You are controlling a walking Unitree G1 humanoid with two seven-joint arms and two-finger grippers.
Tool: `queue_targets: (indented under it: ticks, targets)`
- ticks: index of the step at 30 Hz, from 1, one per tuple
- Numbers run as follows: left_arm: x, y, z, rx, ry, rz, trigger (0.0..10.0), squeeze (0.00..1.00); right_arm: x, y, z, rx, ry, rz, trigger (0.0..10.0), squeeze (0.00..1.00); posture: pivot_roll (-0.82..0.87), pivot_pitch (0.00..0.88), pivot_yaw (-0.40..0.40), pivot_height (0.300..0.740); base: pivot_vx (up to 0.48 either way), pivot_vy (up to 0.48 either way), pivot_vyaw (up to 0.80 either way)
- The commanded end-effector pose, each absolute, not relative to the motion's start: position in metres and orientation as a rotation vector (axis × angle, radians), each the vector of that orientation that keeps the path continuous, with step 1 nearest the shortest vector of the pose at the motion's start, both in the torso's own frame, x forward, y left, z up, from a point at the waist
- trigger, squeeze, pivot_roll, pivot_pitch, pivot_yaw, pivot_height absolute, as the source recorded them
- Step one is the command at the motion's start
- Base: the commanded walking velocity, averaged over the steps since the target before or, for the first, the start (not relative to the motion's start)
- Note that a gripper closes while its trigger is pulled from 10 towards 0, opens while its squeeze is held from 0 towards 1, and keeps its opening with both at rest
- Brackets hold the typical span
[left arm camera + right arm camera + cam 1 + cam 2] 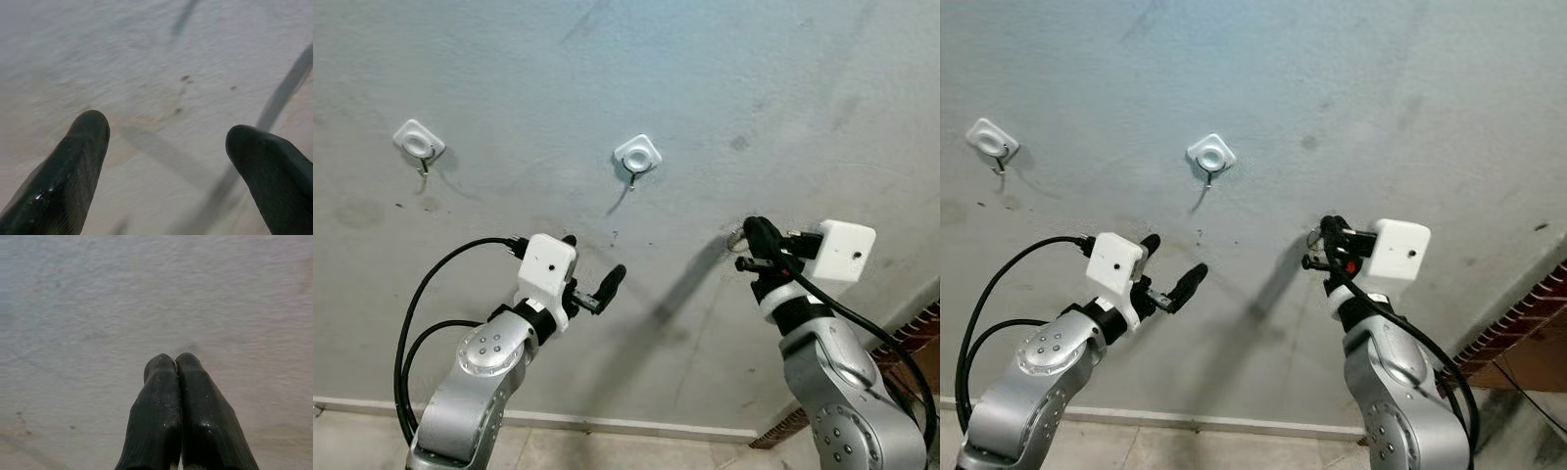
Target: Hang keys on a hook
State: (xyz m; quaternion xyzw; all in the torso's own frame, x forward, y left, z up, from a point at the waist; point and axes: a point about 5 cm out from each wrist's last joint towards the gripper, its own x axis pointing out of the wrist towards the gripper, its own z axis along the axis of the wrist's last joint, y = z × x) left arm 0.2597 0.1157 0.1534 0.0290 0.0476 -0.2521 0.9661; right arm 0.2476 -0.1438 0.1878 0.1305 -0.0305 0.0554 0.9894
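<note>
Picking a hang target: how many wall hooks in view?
2. One hook sits high on the wall, above and left of the open left gripper. The other hook is mid-wall, above the space between the left gripper and the right gripper.

Small ring (736, 236) in right gripper (751, 245)
</note>
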Motion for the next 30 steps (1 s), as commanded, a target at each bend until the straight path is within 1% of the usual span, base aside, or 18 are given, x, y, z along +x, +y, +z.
queue_targets:
  ticks: [1,5,8,30]
  targets:
    - [0.2587,0.118,0.1532,0.051,0.112,-0.493,10.0,0.0,0.246,-0.1412,0.1926,0.261,-0.078,0.131,10.0,0.0,0.18,0.0,-0.077,0.74,0.0,0.0,0.0]
    - [0.2574,0.1194,0.1533,0.053,0.117,-0.49,10.0,0.0,0.2462,-0.1392,0.1911,0.263,-0.068,0.139,10.0,0.0,0.19,0.0,-0.079,0.74,0.0,0.0,0.0]
    - [0.256,0.1204,0.1536,0.054,0.12,-0.491,10.0,0.0,0.2466,-0.1381,0.1896,0.268,-0.061,0.14,10.0,0.0,0.19,0.0,-0.08,0.74,0.0,0.314,0.0]
    - [0.2561,0.1228,0.1578,0.07,0.132,-0.509,10.0,0.0,0.2538,-0.1339,0.1878,0.284,-0.062,0.126,10.0,0.0,0.22,0.0,-0.067,0.74,0.0,0.443,0.0]
